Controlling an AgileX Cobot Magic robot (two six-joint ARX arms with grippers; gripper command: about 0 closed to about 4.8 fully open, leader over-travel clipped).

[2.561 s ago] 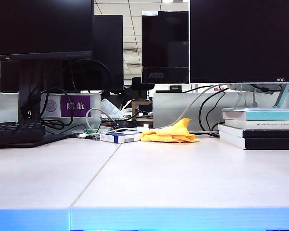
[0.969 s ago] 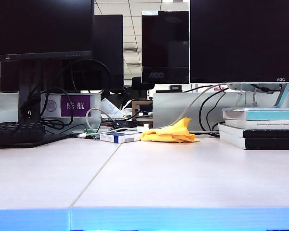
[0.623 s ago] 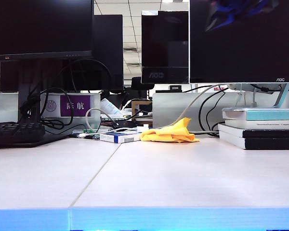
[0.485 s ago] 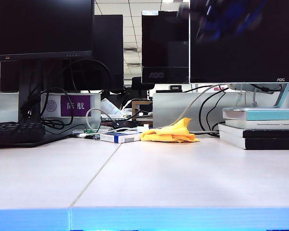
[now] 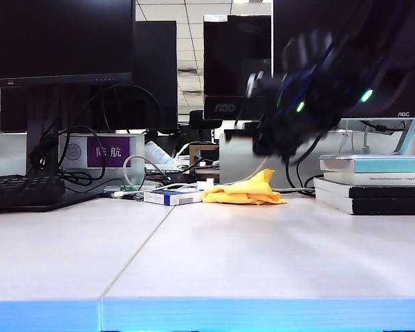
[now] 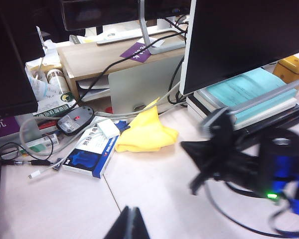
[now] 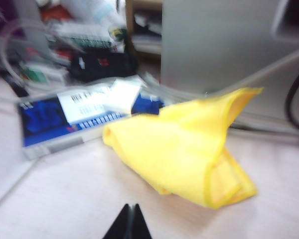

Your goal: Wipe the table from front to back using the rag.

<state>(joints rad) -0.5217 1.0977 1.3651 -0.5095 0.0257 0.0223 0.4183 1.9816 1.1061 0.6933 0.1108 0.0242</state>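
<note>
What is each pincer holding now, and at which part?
Nothing. The right pincer is shut and empty, short of the crumpled yellow cloth rag. The left pincer is shut too, above the pale table.

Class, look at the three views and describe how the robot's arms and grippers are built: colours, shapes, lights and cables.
The right arm is black and bulky, blurred, with blue patches, small green lights and dark cables looping from it. The right gripper ends in two thin black pointed fingers pressed together. The left gripper shows the same dark, tapered fingertips. No lettering is readable on either.
</note>
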